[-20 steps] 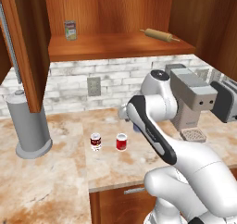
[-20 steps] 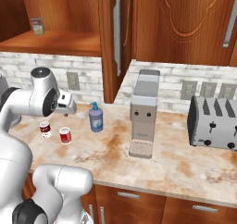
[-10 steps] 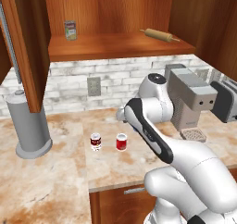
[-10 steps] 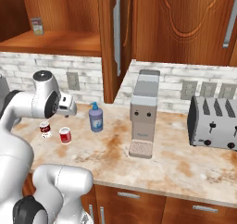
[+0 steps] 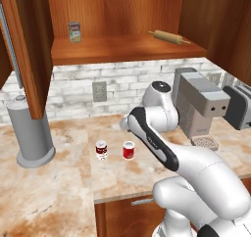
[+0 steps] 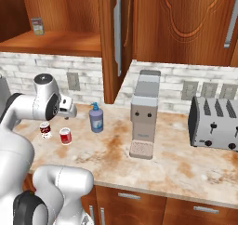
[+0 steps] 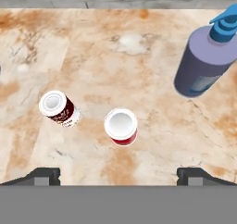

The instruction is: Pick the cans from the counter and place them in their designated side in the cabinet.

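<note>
Two cans stand upright side by side on the beige mottled counter [image 5: 59, 192]: a bright red can [image 5: 128, 150] [image 6: 65, 136] [image 7: 121, 127] and, to its left, a dark red can with white bands [image 5: 101, 150] [image 6: 44, 129] [image 7: 59, 108]. My gripper [image 7: 119, 177] [image 6: 69, 109] hangs above them, open, with nothing between its fingers; the bright red can lies just ahead of the gap. The cabinet [image 5: 122, 47] is open above the counter, its plank shelf bare in the middle.
A pale greenish can [image 5: 74, 32] [image 6: 36, 26] and a rolling pin [image 5: 169, 36] lie on the shelf. A blue soap bottle [image 6: 96, 118] [image 7: 206, 61] stands right of the cans. A coffee machine [image 6: 143, 112], a toaster [image 6: 216, 122] and a grey cylinder [image 5: 32, 133] stand nearby.
The hand has dipped slightly lower over the cans. Both cans stand where they were, and the jaws have stayed open.
</note>
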Available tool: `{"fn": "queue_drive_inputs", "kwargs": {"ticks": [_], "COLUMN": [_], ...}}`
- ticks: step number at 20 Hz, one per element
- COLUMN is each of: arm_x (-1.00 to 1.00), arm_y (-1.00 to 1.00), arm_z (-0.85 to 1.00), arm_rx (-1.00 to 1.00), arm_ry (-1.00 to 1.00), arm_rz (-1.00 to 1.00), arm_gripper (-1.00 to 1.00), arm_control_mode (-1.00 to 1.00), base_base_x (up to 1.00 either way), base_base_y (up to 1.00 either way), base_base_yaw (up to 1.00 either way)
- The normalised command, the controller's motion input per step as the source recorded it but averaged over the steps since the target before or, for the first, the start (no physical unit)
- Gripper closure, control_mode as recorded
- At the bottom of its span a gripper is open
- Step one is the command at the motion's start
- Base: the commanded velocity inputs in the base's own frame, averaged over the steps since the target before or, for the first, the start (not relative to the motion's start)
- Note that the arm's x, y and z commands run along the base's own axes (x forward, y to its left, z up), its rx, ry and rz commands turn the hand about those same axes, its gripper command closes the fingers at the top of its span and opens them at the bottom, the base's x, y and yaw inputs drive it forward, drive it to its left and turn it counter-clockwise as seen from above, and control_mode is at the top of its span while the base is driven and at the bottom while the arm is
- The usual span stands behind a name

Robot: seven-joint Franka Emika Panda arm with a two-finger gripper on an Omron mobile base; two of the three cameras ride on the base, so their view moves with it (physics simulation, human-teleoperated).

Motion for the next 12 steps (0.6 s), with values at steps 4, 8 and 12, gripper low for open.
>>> {"fn": "queue_drive_inputs", "kwargs": {"ticks": [4, 8, 12], "arm_x": [0.05, 0.05, 0.07], "arm_y": [0.02, 0.01, 0.01], "arm_z": [-0.19, -0.17, -0.18], "arm_rx": [0.0, 0.0, 0.0], "arm_ry": [0.01, 0.0, 0.0], "arm_rz": [0.0, 0.0, 0.0], "arm_gripper": [-1.0, -1.0, -1.0], "arm_control_mode": [-1.0, -1.0, -1.0], "base_base_x": [0.0, 0.0, 0.0], "base_base_y": [0.0, 0.0, 0.0], "base_base_yaw": [0.0, 0.0, 0.0]}}
